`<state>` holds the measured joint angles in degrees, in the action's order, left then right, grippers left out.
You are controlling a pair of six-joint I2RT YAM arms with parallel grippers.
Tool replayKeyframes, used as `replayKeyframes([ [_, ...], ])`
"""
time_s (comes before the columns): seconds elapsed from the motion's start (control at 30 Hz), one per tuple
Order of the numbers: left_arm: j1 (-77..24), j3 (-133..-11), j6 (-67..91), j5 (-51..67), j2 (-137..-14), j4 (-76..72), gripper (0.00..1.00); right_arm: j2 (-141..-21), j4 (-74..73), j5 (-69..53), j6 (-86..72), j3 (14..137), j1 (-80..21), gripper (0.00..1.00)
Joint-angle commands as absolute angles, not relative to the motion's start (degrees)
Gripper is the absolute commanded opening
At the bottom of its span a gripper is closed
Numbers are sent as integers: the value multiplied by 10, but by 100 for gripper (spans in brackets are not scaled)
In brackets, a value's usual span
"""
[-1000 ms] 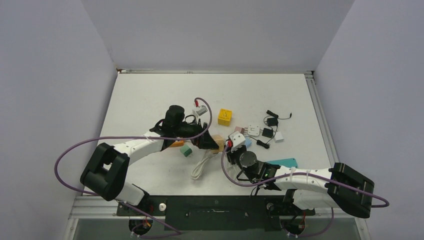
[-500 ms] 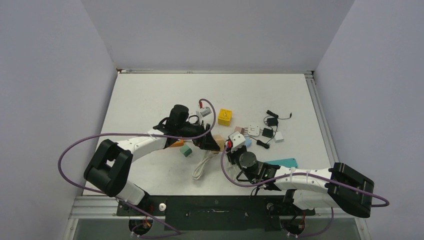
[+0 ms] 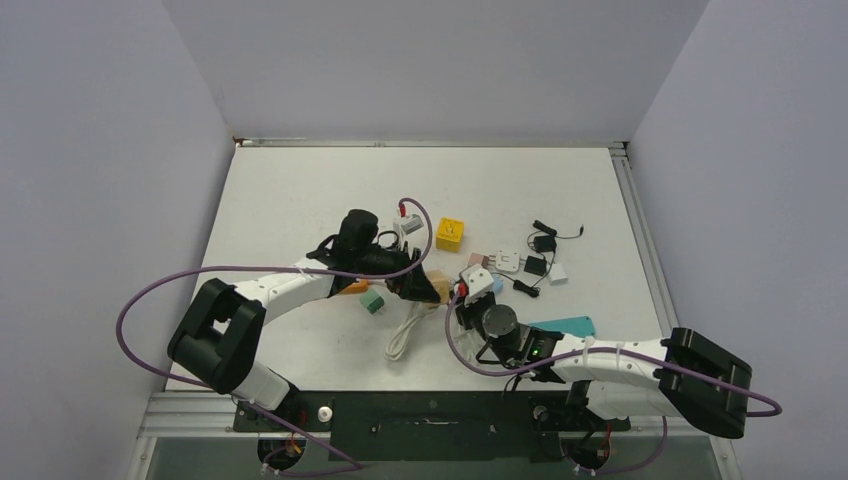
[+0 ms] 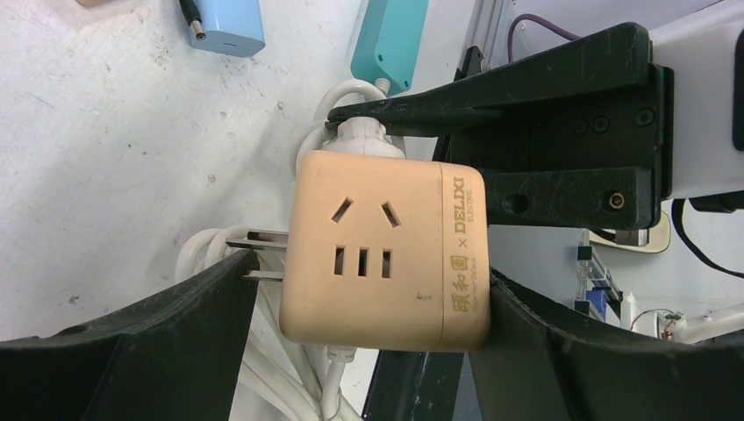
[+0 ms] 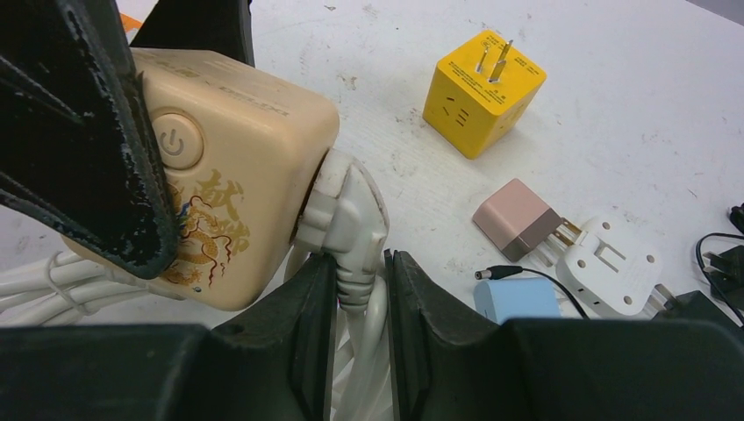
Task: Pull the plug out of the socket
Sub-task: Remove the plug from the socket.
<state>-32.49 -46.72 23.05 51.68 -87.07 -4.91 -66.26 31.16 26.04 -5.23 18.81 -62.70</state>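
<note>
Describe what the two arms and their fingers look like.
Both arms have white link shells joined by bulky black joint housings. The left arm and right arm each carry a purple cable looping loosely alongside. The fingers are matte black, broad and flat, scuffed with pale flecks along the edges. No markings are legible on them.

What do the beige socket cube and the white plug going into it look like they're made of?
Beige socket cube: looks like moulded hard plastic with a smooth satin finish, judging by its rounded corners and printed lettering. White plug: probably a softer moulded plastic or rubbery vinyl, slightly glossy and scuffed, continuing into its cable.
</note>
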Motion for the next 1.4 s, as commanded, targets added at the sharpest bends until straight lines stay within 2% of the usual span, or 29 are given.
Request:
replayKeyframes([
  [0.0, -331, -474, 225, 545, -859, -66, 0, -616, 444, 239, -97, 190, -599, 5],
  [0.17, -331, -469, 222, 547, -846, -76, 0, -599, 451, 110, -156, 175, -515, 5],
  [0.33, -329, -469, 219, 534, -842, -72, 0, -600, 444, 94, -140, 179, -510, 5],
  [0.7, -270, -468, 242, 479, -836, -61, 0, -646, 458, 289, -10, 207, -678, 5],
  [0.87, -261, -478, 223, 496, -834, -40, 0, -643, 466, 304, -36, 202, -681, 5],
  [0.97, -261, -485, 204, 495, -836, -17, 0, -615, 461, 258, -73, 188, -644, 5],
  [1.17, -261, -490, 169, 496, -829, -1, 0, -580, 461, 47, -175, 169, -499, 5],
  [1.37, -258, -493, 169, 508, -833, -1, 0, -606, 454, -45, -170, 190, -486, 5],
])
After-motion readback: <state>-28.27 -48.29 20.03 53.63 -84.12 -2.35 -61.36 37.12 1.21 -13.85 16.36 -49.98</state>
